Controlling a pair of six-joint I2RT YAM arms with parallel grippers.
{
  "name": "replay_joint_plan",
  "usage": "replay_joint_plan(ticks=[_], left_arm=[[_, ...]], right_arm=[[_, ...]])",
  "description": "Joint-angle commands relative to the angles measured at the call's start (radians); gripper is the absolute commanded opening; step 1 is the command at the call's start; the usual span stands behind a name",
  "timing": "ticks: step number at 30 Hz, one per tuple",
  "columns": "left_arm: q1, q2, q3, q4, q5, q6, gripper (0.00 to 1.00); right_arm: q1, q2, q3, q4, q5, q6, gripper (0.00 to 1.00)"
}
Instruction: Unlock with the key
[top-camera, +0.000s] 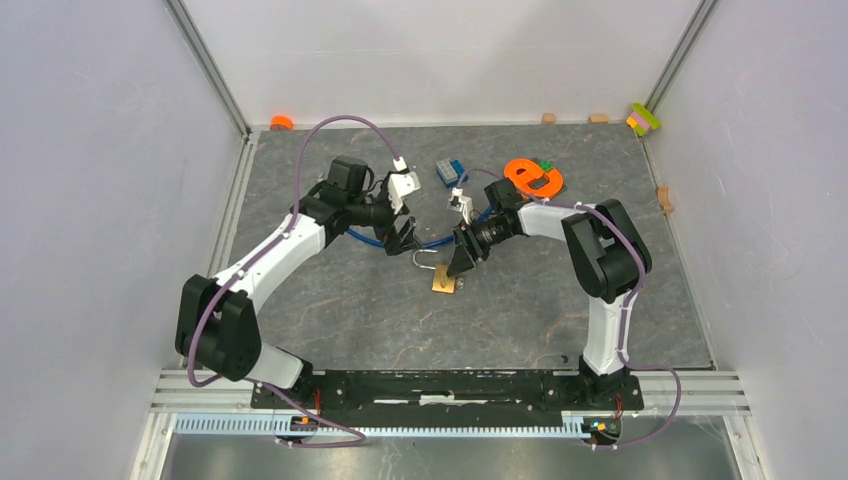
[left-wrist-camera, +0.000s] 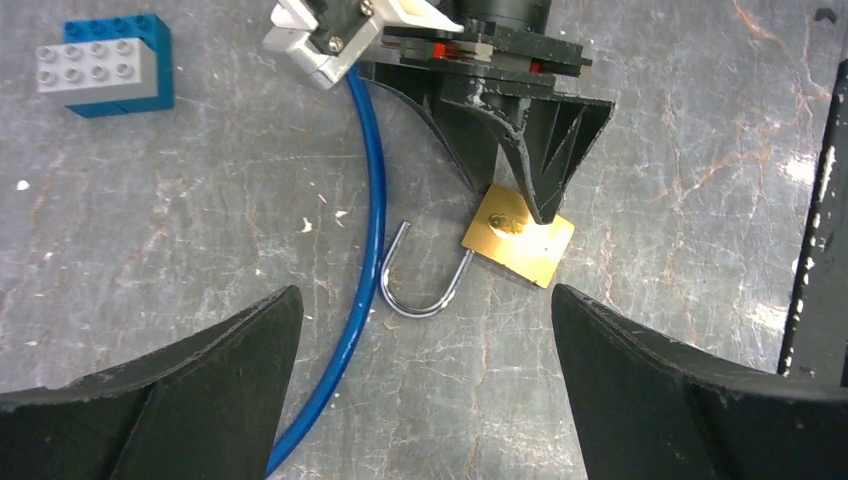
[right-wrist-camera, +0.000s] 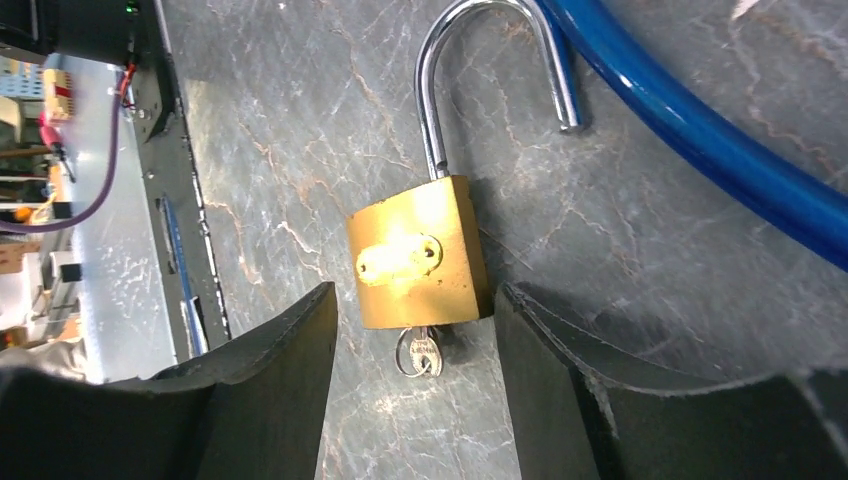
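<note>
Padlock (right-wrist-camera: 418, 255) lying flat mid-table, between my two grippers. Its shackle (right-wrist-camera: 470, 40) stands sprung free of the brass body and the key (right-wrist-camera: 418, 352) sits in the keyway, so I judge the unlocking done, with only withdrawal left. My right gripper (right-wrist-camera: 415, 325) straddles the body, fingers apart and seemingly not clamping. My left gripper (left-wrist-camera: 425, 300) hovers just far-left of it, fingers spread wide, empty. Surface: grey stone-patterned table (top-camera: 330, 300), with a blue cable (left-wrist-camera: 365, 180) beside the shackle and toy blocks (left-wrist-camera: 105, 62) farther off. Room: plain white walls (top-camera: 100, 150).

No lettering can be read; the padlock (right-wrist-camera: 415, 255) face and the key (right-wrist-camera: 418, 352) head show only blurred marks.
</note>
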Motion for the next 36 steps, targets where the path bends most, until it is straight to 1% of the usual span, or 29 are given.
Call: replay_joint_plan(ticks=[1,4,7,10,12,16,18,21,22,25,29,30,33,36], left_arm=[[0.007,-0.056,0.000,0.080,-0.029,-0.050,1.00],[0.007,-0.060,-0.001,0.078,-0.033,-0.053,1.00],[0.007,-0.062,-0.003,0.099,-0.084,-0.087,1.00],[0.008,-0.074,-0.011,0.149,-0.164,-0.146,1.00],[0.007,-0.089,-0.020,0.182,-0.220,-0.168,1.00],[0.007,-0.123,-0.042,0.241,-0.376,-0.218,1.00],[0.010,-0.134,-0.028,0.235,-0.478,-0.262,1.00],[0.019,-0.128,0.041,0.154,-0.593,-0.287,1.00],[0.025,-0.125,0.060,0.135,-0.619,-0.287,1.00],[0.052,-0.131,0.074,0.120,-0.665,-0.313,1.00],[0.119,-0.196,0.011,0.207,-0.689,-0.404,1.00],[0.139,-0.226,-0.013,0.242,-0.693,-0.427,1.00],[0.169,-0.305,-0.079,0.328,-0.774,-0.467,1.00],[0.183,-0.356,-0.113,0.348,-0.831,-0.468,1.00]], right_arm=[[-0.008,0.000,0.012,-0.063,0.226,-0.097,0.65],[-0.009,-0.006,0.041,-0.089,0.286,-0.134,0.67],[-0.014,-0.049,0.054,-0.101,0.364,-0.177,0.68],[-0.019,-0.124,0.043,-0.088,0.461,-0.223,0.70],[-0.022,-0.174,0.037,-0.075,0.551,-0.249,0.71],[-0.032,-0.256,0.068,-0.074,0.717,-0.315,0.75],[-0.047,-0.280,0.103,-0.085,0.780,-0.355,0.80],[-0.095,-0.318,0.141,-0.080,0.830,-0.360,0.95],[-0.119,-0.333,0.150,-0.074,0.827,-0.352,0.98],[-0.197,-0.391,0.151,-0.047,0.809,-0.306,0.98],[-0.293,-0.502,0.070,0.023,0.749,-0.235,0.98],[-0.311,-0.536,0.035,0.048,0.762,-0.208,0.98],[-0.344,-0.649,-0.073,0.108,0.821,-0.187,0.98],[-0.364,-0.779,-0.210,0.217,0.869,-0.166,0.98]])
